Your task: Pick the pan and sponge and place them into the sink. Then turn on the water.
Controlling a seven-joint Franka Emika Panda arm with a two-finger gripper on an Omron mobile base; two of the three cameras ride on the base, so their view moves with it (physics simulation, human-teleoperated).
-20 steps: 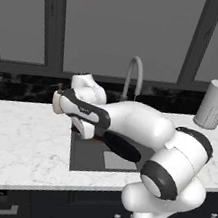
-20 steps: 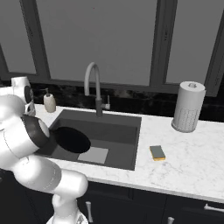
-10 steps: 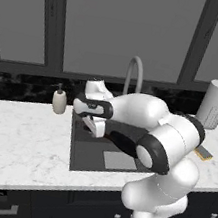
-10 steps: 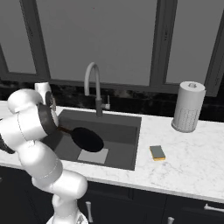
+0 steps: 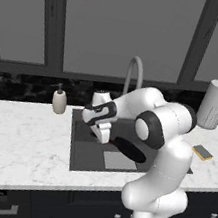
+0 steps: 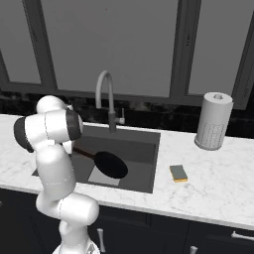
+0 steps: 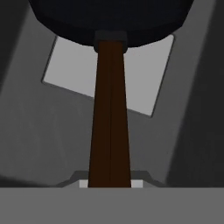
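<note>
Holding the flat round black frying pan (image 6: 111,165) by its long reddish-brown handle, the two-finger gripper (image 5: 101,133) keeps its jaws pinched on that handle over the dark grey rectangular sink (image 6: 147,163). The pan hangs above the basin's lighter grey patch, apparently not yet released. The small yellow sponge (image 6: 178,173) lies on the counter right of the sink. The tall grey gooseneck faucet (image 6: 105,97) runs no water. Remaining, by judgement: release pan, move sponge, open faucet.

Pan (image 6: 111,164): black, round, reddish-brown handle, inside sink (image 6: 144,171) above light grey bottom patch, handle end clamped in gripper (image 5: 103,132). Sponge (image 6: 178,173): yellow, dark scrub top, flat on surface just beside sink's right rim. Faucet (image 6: 105,98) at sink's rear edge, no stream.
</note>
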